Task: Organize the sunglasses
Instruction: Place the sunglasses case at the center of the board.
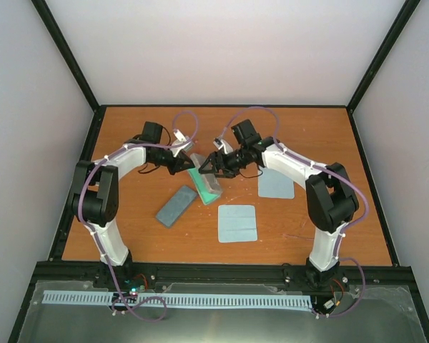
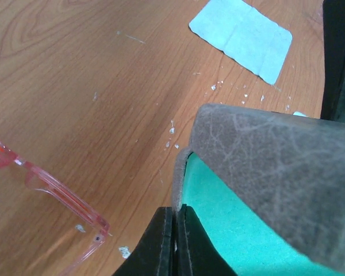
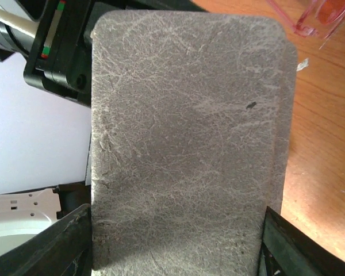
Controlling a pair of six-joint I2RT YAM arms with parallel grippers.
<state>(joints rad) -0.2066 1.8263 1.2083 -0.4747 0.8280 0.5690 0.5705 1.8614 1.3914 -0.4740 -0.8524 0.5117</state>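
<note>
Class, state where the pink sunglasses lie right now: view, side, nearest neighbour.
In the left wrist view, the sunglasses lie on the wooden table at lower left, apart from the open grey case at lower right.

The open case (image 1: 206,182) stands mid-table (image 1: 307,136), between the two grippers. The left gripper (image 1: 185,166) pinches its left edge, and the right gripper (image 1: 207,170) straddles its lid from the right. The sunglasses (image 2: 52,190) lie on the table beside the open case, apart from it, near the left gripper. The shut case (image 1: 176,206) lies flat before and left of the open case. The near cloth (image 1: 237,223) lies before and right of the open case. The far cloth (image 1: 275,184) lies farther right, partly beneath the right arm.
</note>
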